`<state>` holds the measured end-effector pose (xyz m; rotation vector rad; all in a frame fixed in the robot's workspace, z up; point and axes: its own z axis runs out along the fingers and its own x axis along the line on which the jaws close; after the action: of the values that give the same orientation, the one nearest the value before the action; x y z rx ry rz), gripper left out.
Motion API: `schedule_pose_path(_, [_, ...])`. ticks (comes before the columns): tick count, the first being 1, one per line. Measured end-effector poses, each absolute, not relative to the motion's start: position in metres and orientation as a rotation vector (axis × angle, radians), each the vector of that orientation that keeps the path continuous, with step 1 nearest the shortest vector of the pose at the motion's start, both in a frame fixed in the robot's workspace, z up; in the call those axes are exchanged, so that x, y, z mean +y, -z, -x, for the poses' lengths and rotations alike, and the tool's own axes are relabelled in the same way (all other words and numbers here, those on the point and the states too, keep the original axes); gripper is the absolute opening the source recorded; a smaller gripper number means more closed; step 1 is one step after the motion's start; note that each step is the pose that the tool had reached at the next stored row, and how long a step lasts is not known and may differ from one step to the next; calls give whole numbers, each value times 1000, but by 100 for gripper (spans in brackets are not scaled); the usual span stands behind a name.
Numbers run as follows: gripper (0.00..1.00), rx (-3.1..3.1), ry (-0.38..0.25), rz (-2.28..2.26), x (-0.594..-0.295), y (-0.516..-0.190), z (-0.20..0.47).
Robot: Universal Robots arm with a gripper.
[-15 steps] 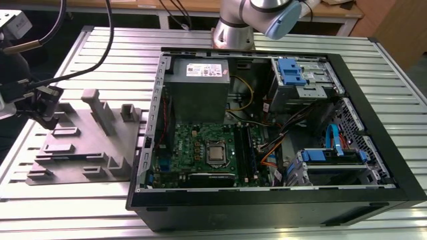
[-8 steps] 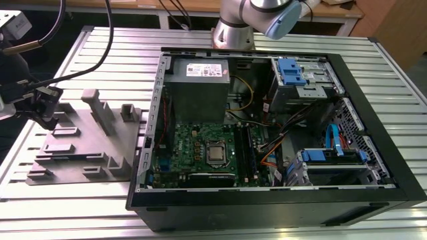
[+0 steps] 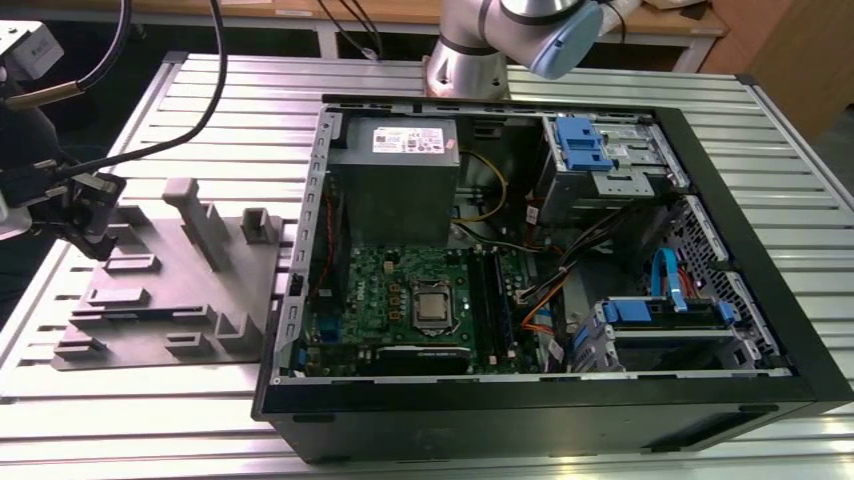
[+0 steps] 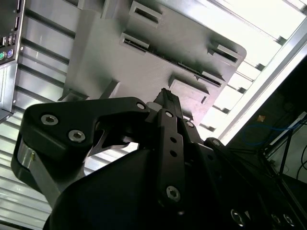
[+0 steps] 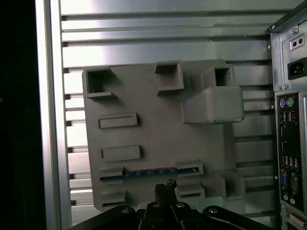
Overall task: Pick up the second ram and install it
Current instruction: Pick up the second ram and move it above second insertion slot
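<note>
Slatted alu table (image 3: 801,200) w/ two things on it in the exterior view: a grey plastic tray (image 3: 160,330) on that view's left and an open black PC case (image 3: 534,400) lying on its side on that view's right, green mobo (image 3: 400,300) facing up inside. Tray and case sit just beside each other. Arm base is at the far edge of the table, behind the case.

The gripper (image 3: 94,245) hangs over the tray edge farthest from the case, so well apart from the mobo. In the first wrist view the gripper (image 5: 165,186) looks pinched together, tips basically meeting, and afaict nothing is clamped between them. Same in the second wrist view: gripper (image 4: 164,93) w/ both fingers run together into one dark bar, pointing down at the tray (image 4: 120,62).

The second ram (image 5: 144,172) is in the tray (image 5: 158,134), not in the case. It lies flat-ish as a thin dark/bluish strip, seated between two low grey brackets near the tray's edge. Relative to the gripper it's near, just past the tips, but apart, w/ a gap of bare tray between them and no contact. So it's not picked up yet.

The first wrist view also catches the rear port panel of the case (image 5: 290,143), beside the tray on the side away from the ram.
</note>
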<state>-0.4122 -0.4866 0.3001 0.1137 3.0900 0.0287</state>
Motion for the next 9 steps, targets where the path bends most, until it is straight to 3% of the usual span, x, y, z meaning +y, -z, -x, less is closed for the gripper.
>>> schedule_pose_path(9, [7, 3092, -31, -36, -487, -300, 412])
